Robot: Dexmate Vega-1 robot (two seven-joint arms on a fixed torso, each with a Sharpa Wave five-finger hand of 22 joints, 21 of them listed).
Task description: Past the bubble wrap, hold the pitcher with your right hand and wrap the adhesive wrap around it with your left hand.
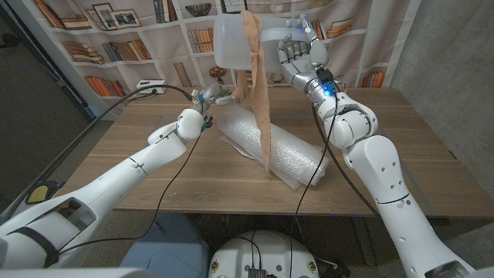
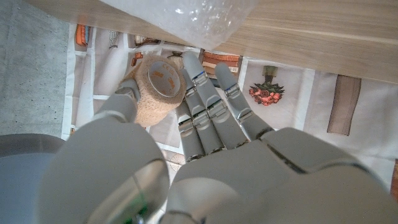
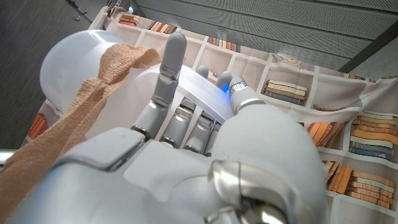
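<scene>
A white pitcher (image 1: pixel 234 40) is held aloft above the wooden table (image 1: pixel 401 147) by the right hand (image 1: pixel 299 55), its fingers (image 3: pixel 169 68) wrapped around the pitcher's handle. A tan strip of adhesive wrap (image 1: pixel 260 93) is draped from the pitcher, just beside those fingers, down to the bubble wrap (image 1: pixel 278 150) lying below. The roll of wrap (image 2: pixel 155 87) is pinched between the thumb and fingers (image 2: pixel 205 106) of the left hand (image 1: pixel 212 98).

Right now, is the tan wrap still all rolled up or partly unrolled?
Partly unrolled: a long strip hangs from the pitcher to the bubble wrap, while the left hand holds the roll.
</scene>
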